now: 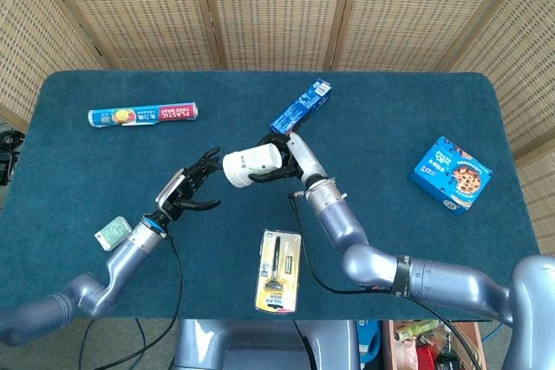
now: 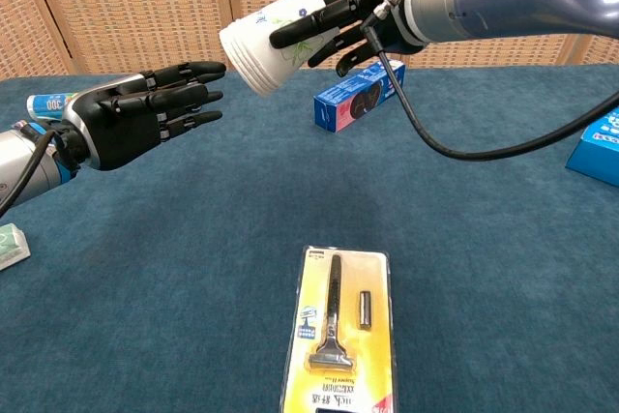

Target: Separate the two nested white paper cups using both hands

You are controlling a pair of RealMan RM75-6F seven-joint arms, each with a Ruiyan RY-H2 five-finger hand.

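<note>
- Nested white paper cups point(image 1: 245, 165) point(image 2: 266, 42) up off the table point(image 1: 78, 162), tipped on their side, rim pointing toward robot's left, base tucked into right hand point(image 1: 279, 159) point(image 2: 360, 13).
- Right hand wrapped round the cups' base end, dark fingers point(image 2: 308, 22) lying along the wall; holding them in mid-air above table centre.
- Left hand point(image 1: 188, 189) point(image 2: 135, 113) holding nothing, fingers spread and stretched toward the cups' rim; fingertips just beside rim, looks apart in chest view, can't tell for sure in head view.
- Cups lie between the two hands, rim end nearest left hand.
- Blue carton point(image 1: 301, 106) point(image 2: 358, 96) on table just behind right hand, lying flat, diagonal.
- Razor in yellow blister pack point(image 1: 278, 269) point(image 2: 338, 338) flat near front edge, below the cups, well apart from both hands.
- Food wrap roll point(image 1: 142, 114) at back left; in chest view only its end shows behind left hand point(image 2: 45, 103).
- Blue cookie box point(image 1: 450, 173) at right, well apart from hands.
- Small green packet point(image 1: 114, 232) point(image 2: 9, 244) beside left forearm, front left.
</note>
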